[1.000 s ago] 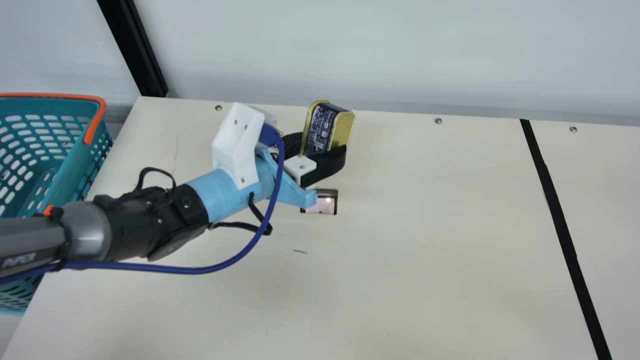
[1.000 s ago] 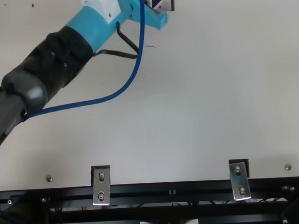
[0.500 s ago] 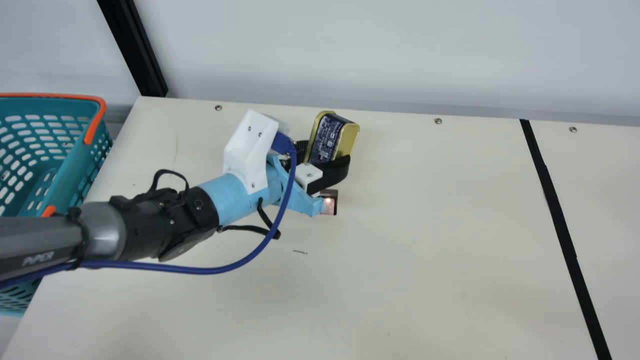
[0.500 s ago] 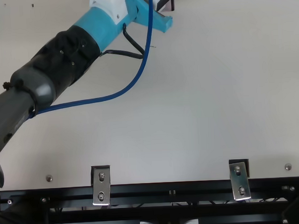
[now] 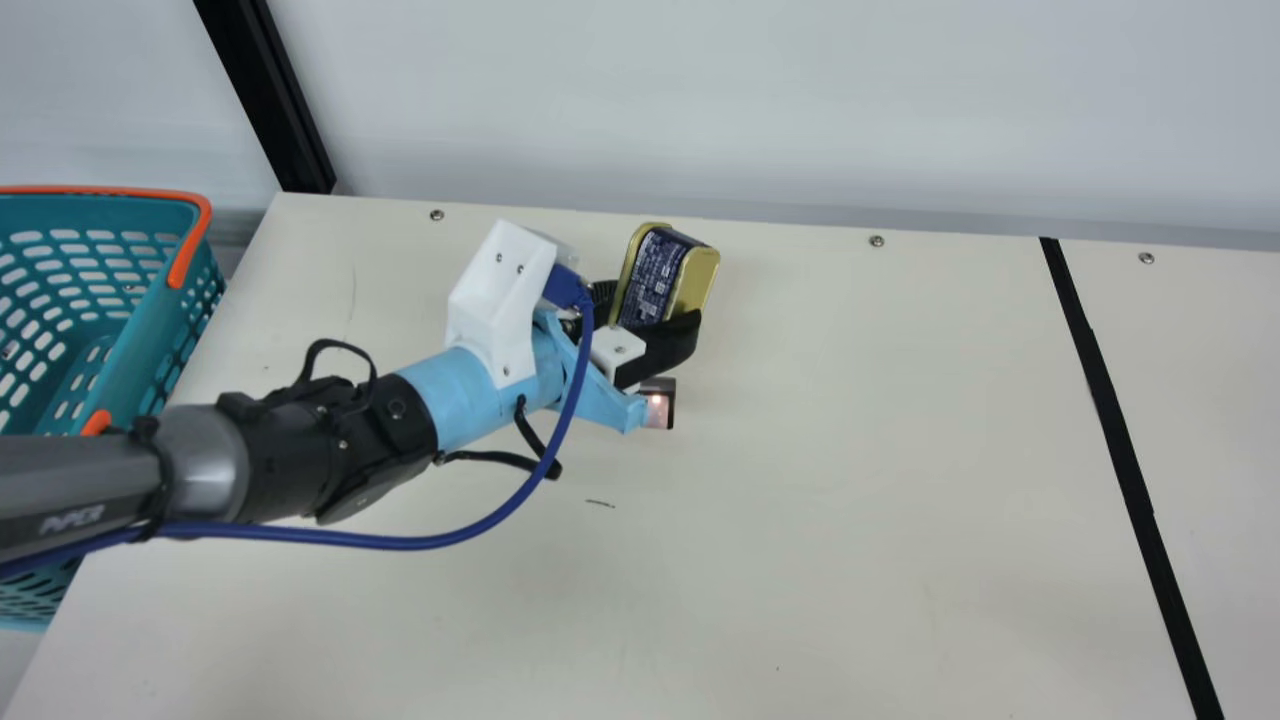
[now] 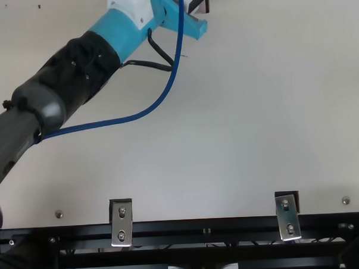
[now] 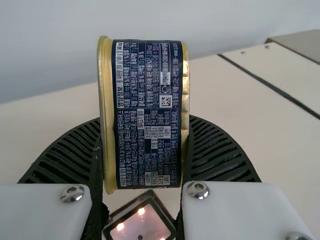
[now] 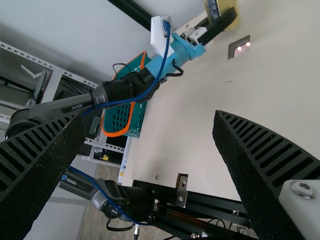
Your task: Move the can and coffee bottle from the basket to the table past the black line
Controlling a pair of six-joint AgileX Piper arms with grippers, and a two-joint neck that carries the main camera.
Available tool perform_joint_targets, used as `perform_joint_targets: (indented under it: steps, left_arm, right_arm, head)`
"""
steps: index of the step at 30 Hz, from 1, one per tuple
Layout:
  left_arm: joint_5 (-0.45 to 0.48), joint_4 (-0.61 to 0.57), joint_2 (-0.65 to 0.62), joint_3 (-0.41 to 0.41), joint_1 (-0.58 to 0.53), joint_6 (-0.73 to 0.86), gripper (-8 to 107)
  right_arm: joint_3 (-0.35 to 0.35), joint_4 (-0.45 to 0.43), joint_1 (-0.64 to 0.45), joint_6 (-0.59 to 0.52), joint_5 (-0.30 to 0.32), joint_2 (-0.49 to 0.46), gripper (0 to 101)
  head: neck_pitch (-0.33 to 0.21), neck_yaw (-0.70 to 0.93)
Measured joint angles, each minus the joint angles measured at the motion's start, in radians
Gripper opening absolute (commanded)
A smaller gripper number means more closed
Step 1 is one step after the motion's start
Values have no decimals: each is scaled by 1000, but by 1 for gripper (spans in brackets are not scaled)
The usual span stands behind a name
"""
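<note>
A: Status on left gripper (image 5: 660, 312)?
B: Closed onto the can (image 5: 650, 278). 2 black ribbed fingers, 1 per side of it. Left wrist view: dark blue label faces that camera, gold rims next to the fingers.
A: Can orientation?
B: Tilted in main view, top end sticking out past the fingers.
A: Where vs. the black line (image 5: 1110, 410)?
B: Basket side of it, well apart. Can is at the far part of the cream table (image 5: 850, 520), between basket (image 5: 150, 345) and line. Can't tell if it's touching the tabletop.
A: Basket?
B: Teal, perforated, orange handle (image 5: 197, 235). At the table's left end; left arm (image 5: 290, 455) crosses in front of it in main view.
A: Right gripper (image 8: 148, 120)?
B: Open, 2 fingers wide apart in right wrist view, bare gap between them. Left arm and its can are farther off in that view.
A: Anything else near the can?
B: Small dark-framed square (image 5: 658, 412) on the tabletop, shiny pinkish face, just beside the left gripper in main view. Partly covered by the arm's light blue bracket.
A: Cable?
B: Blue cable (image 5: 400, 541), looping along the left arm up to the white housing (image 5: 500, 295).
A: Top view?
B: Left arm enters from the left; 2 metal brackets on the black rail (image 6: 201, 227).
</note>
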Motion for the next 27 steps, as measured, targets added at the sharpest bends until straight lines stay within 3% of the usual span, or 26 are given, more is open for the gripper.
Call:
perform_joint_targets:
  steps: [9, 27]
  left_arm:
    - [62, 27, -121, -39, -15, -4, 10]
    - [409, 299, -400, -111, -34, -183, 10]
  right_arm:
    - [0, 0, 0, 0, 0, 0, 101]
    - [0, 0, 0, 0, 0, 0, 101]
  head:
    - [0, 0]
    - [0, 0]
